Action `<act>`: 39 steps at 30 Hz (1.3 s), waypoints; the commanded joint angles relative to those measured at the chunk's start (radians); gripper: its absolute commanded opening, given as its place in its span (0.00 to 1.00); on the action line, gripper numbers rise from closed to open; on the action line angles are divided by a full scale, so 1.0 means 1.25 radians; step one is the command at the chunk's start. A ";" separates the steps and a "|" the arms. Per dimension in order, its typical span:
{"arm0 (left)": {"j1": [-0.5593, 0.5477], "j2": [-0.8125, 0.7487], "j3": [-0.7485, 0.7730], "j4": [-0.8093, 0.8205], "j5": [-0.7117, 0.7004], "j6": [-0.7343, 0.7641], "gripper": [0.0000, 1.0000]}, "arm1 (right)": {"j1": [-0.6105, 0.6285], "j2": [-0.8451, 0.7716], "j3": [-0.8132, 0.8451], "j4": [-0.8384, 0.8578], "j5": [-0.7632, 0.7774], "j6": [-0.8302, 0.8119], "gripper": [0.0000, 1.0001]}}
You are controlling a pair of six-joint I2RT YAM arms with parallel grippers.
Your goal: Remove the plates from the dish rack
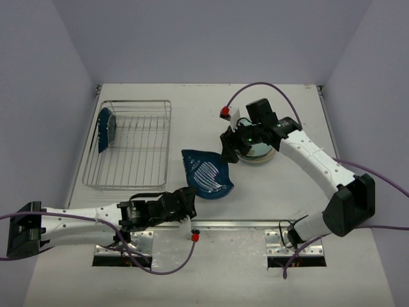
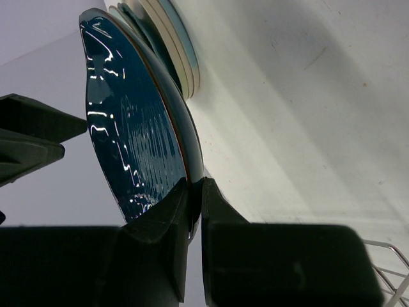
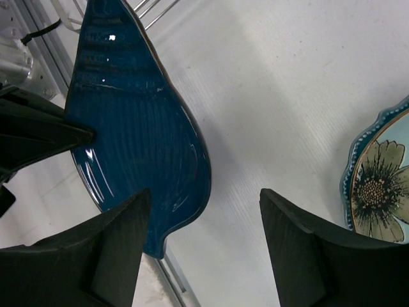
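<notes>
A dark navy plate (image 1: pixel 206 174) hangs tilted above the table between the two arms. My left gripper (image 1: pixel 188 195) is shut on its near rim; in the left wrist view the rim sits pinched between the fingers (image 2: pixel 195 192), with the glossy plate (image 2: pixel 134 147) rising beyond. My right gripper (image 1: pixel 228 146) stands open at the plate's far edge. In the right wrist view that gripper (image 3: pixel 204 217) has wide jaws, and the navy plate (image 3: pixel 134 141) lies beside the left finger without being pinched. The wire dish rack (image 1: pixel 153 137) holds one blue plate (image 1: pixel 106 128) standing at its left end.
A stack of plates (image 1: pixel 259 152) rests on the table under the right wrist, its top one teal-rimmed with a flower (image 3: pixel 383 185). The stack (image 2: pixel 172 38) also shows beyond the navy plate. A metal rail (image 1: pixel 255 224) runs along the near table edge.
</notes>
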 commanded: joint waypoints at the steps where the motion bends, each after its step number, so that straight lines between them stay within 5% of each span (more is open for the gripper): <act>1: -0.008 -0.013 0.069 0.148 -0.009 0.039 0.00 | 0.008 0.023 0.031 -0.003 -0.001 -0.039 0.68; 9: -0.008 -0.021 0.059 0.184 0.005 0.067 0.00 | 0.017 0.080 0.057 -0.041 -0.061 -0.061 0.50; 11: -0.009 -0.025 0.054 0.188 0.013 0.077 0.00 | 0.018 0.085 0.066 -0.048 -0.088 -0.060 0.36; 12: -0.008 -0.027 0.051 0.190 0.016 0.082 0.00 | 0.018 0.084 0.068 -0.047 -0.098 -0.058 0.20; 15: -0.009 -0.024 0.043 0.197 0.002 0.086 0.00 | 0.017 0.079 0.067 -0.039 -0.092 -0.044 0.00; 16: -0.009 -0.023 0.042 0.199 -0.011 0.085 0.04 | 0.016 0.076 0.067 -0.038 -0.090 -0.043 0.00; 18: -0.009 -0.014 0.048 0.196 -0.053 0.064 0.48 | 0.009 0.065 0.061 -0.035 -0.070 -0.030 0.00; 19: -0.009 -0.012 0.059 0.188 -0.065 0.048 0.60 | 0.001 0.064 0.060 -0.034 -0.068 -0.023 0.00; 24: -0.009 0.026 0.190 0.126 -0.157 -0.128 0.99 | -0.134 0.080 0.058 -0.023 -0.094 0.062 0.00; 31: 0.045 0.060 0.388 -0.052 -0.262 -0.453 1.00 | -0.334 0.171 0.086 0.018 -0.119 0.246 0.00; 39: 0.244 0.139 0.639 -0.359 -0.206 -0.834 1.00 | -0.384 0.282 0.163 0.036 -0.084 0.299 0.00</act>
